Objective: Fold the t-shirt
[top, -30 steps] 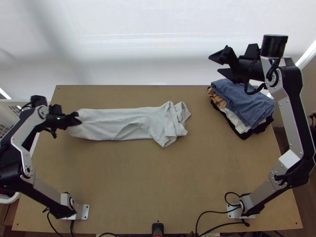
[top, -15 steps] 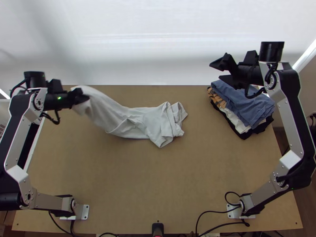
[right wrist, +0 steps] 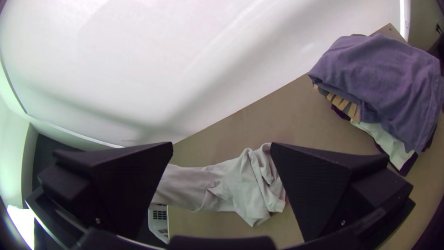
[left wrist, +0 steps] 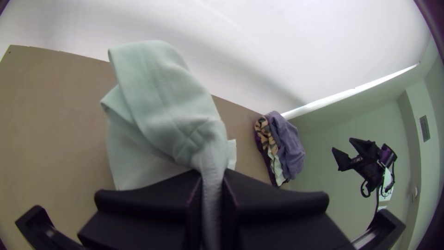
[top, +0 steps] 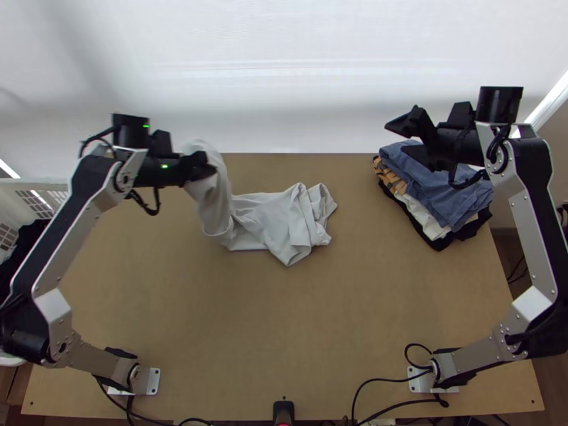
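Left hand [top: 208, 170] | moved inward | held t-shirt [top: 277, 220] end nearer its resting part

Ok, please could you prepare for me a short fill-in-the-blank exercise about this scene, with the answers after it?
1. The t-shirt is held up at one end by the gripper of the ____ arm.
2. The right gripper is ____, with no cloth pinched in it.
3. The stack of clothes lies nearer to the base of the ____ arm.
4. In the top view, the garment on top of this stack is ____.

Missing words: left; open; right; blue.
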### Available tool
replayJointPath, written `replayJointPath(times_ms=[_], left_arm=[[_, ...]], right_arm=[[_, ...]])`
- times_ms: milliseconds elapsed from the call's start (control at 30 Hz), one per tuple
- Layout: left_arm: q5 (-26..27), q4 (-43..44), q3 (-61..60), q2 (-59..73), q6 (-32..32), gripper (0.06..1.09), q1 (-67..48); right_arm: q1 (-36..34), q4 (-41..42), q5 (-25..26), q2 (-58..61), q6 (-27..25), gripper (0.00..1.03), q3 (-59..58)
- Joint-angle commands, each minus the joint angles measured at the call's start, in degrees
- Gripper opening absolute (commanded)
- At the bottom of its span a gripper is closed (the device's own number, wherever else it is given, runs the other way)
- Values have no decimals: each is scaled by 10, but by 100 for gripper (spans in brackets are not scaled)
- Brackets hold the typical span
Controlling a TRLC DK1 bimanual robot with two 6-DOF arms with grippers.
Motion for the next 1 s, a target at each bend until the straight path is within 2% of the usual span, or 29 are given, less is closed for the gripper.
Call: replayJointPath(times_ms=[0,967], left_arm=[[-11,9,34,28,-14,10,-31],[-29,-3,254,320,2,10,-213]], right_arm=[[-8,2,-4,-30,-9,99,-18],[-45,0,-3,-101,-3,99,-78]])
